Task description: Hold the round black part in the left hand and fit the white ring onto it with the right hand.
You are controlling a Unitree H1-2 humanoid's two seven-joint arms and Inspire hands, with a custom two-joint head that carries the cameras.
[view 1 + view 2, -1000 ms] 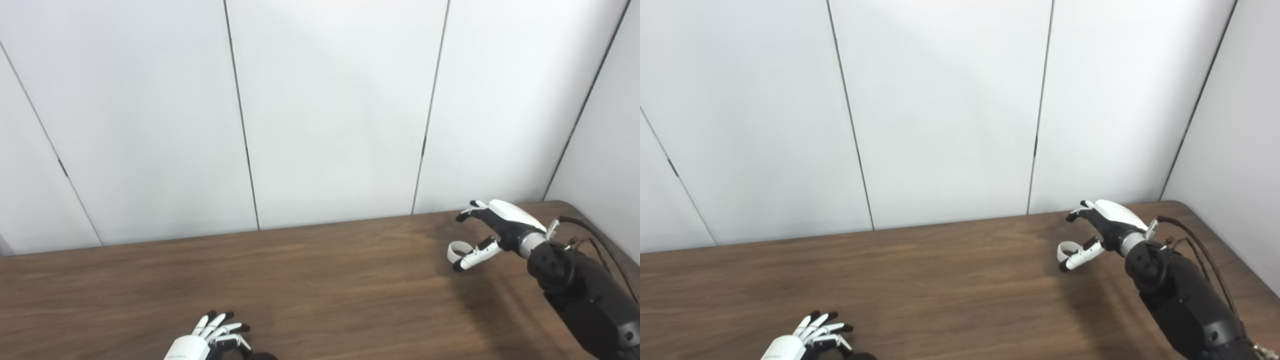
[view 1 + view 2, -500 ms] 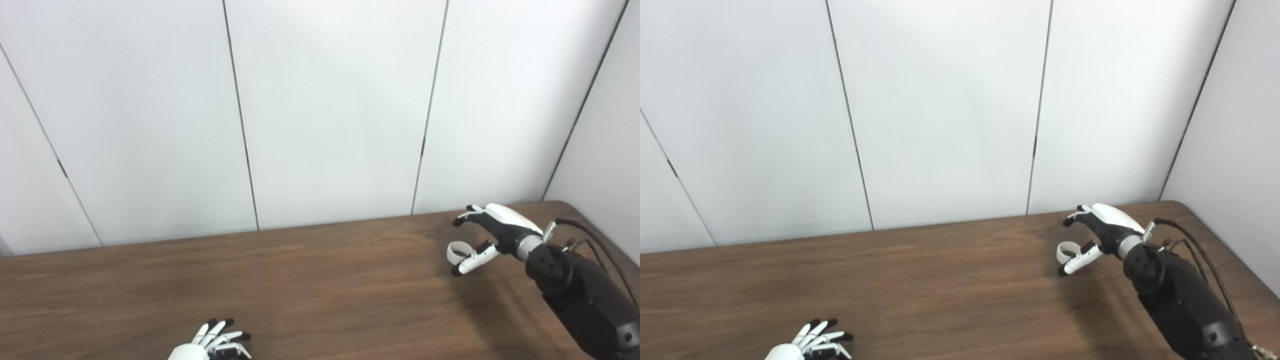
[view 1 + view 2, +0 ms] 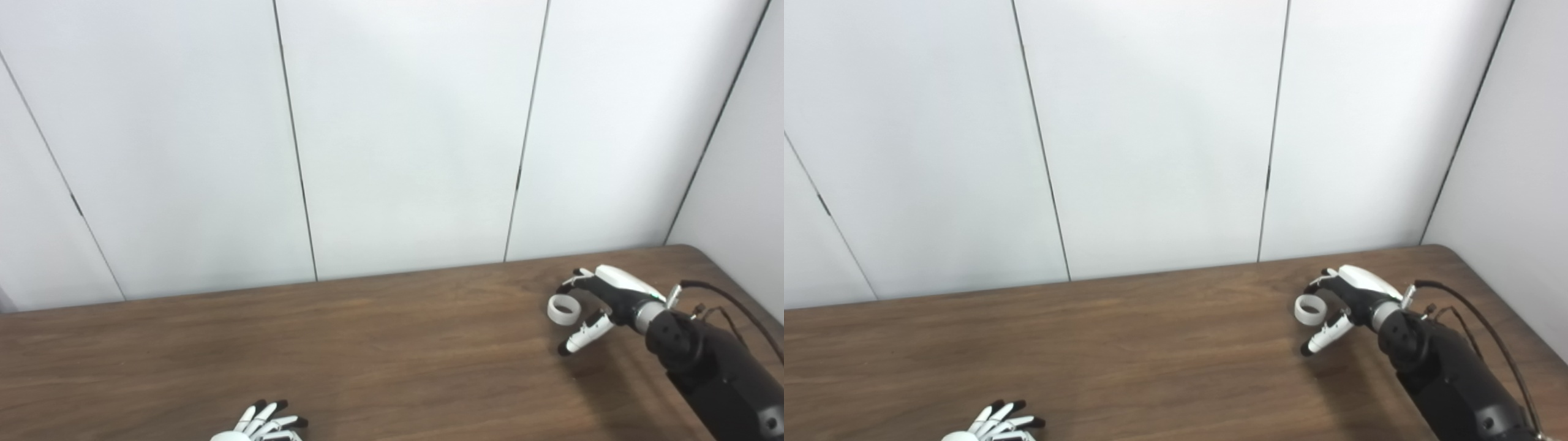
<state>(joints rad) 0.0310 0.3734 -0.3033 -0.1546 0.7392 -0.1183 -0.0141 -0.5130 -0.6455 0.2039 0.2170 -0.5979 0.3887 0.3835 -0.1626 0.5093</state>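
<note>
Right hand (image 3: 597,309) sits spread around the small white plastic ring (image 3: 563,309), not yet clamped; left hand (image 3: 264,425) fingers splayed, black part unseen.

One white ring (image 3: 563,309) is in view, a single plain band and the only loose object that shows. Two robot hands are visible: one right hand (image 3: 597,300) at the right side, and one left hand (image 3: 260,425) at the bottom edge, only partly in frame. One brown wooden surface (image 3: 380,343) carries everything. Behind it stand four white wall panels (image 3: 404,135) along the back, divided by three dark seams, and one more white panel at the far right corner. Two dark cables run along the right arm.
</note>
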